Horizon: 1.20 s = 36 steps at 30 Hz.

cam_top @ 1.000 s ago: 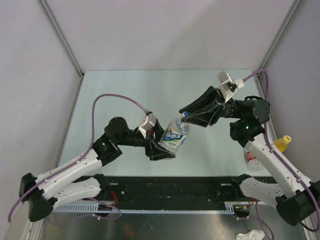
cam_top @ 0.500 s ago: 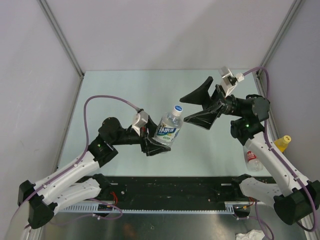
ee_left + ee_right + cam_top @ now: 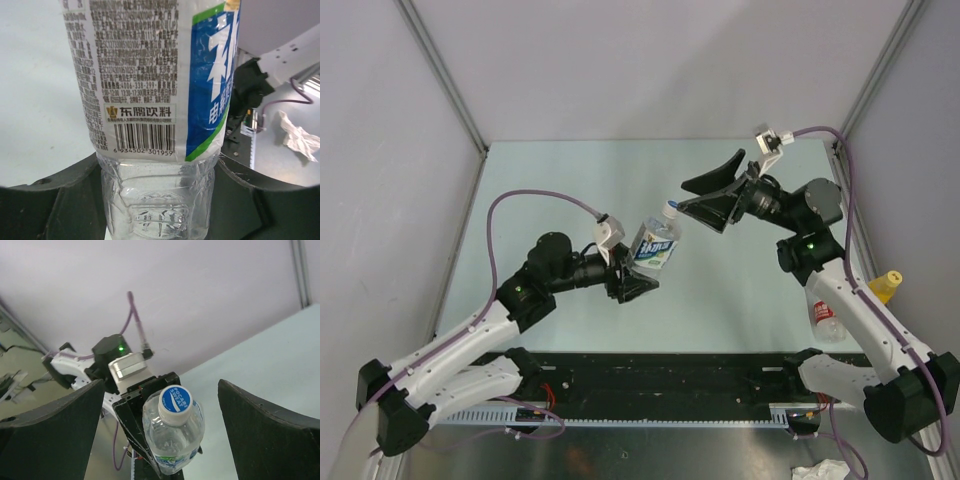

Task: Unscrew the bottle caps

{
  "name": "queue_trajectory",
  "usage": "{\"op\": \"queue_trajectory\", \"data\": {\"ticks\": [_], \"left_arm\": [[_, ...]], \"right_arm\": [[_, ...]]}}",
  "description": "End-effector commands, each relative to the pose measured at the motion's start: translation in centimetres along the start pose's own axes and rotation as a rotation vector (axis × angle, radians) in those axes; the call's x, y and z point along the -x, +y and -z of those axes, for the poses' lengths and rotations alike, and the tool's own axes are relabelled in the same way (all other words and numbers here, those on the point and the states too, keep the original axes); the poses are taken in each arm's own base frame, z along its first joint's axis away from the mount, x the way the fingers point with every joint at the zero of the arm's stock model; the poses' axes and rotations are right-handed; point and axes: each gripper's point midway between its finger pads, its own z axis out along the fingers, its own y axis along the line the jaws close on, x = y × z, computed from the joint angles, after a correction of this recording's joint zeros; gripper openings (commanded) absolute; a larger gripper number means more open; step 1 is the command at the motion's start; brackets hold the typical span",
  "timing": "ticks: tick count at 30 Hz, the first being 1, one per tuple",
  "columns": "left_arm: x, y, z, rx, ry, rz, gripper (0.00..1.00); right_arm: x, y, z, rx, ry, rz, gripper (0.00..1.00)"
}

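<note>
Gripping the clear bottle (image 3: 655,245) with the blue-green label around its lower body, the left hand (image 3: 638,272) holds it up off the bench (image 3: 570,180), tilted so the neck leans toward the far right. Its white cap (image 3: 670,208), blue print on top, sits on the neck, untouched. In the left wrist view the two dark fingers (image 3: 60,200) press in on either side of the clear ribbed base, label and barcode right above them. Across from it, the right hand (image 3: 688,197) is spread wide, pointing at the cap and just beside it, no contact. The right wrist view shows the cap's top framed between those splayed fingers. Over at the right edge of the bench, next to the right arm (image 3: 860,320), a red-labelled bottle (image 3: 825,320) rests, and a bottle with a yellow top (image 3: 885,285) sits close by, partly hidden
</note>
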Motion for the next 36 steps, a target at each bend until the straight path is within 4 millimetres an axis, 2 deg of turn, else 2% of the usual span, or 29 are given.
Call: {"op": "queue_trajectory", "data": {"ticks": [1, 12, 20, 25, 36], "left_arm": [[1.7, 3.1, 0.3, 0.189, -0.022, -0.023, 0.00], [-0.4, 6.9, -0.1, 0.535, 0.167, -0.070, 0.00], [-1.3, 8.0, -0.3, 0.700, 0.266, -0.105, 0.00], [-1.3, 7.7, -0.9, 0.705, 0.281, -0.119, 0.00], [-1.6, 7.7, -1.2, 0.707, 0.295, -0.131, 0.00]], "right_arm": [[0.0, -3.0, -0.6, -0.145, 0.000, -0.040, 0.99], [-2.4, -8.8, -0.5, -0.439, 0.063, -0.134, 0.99], [-4.1, -11.7, 0.3, -0.559, 0.085, -0.204, 0.89], [-5.1, -12.8, 0.3, -0.587, 0.099, -0.260, 0.76], [-5.6, -13.8, -0.1, -0.590, 0.092, -0.323, 0.38]]}}
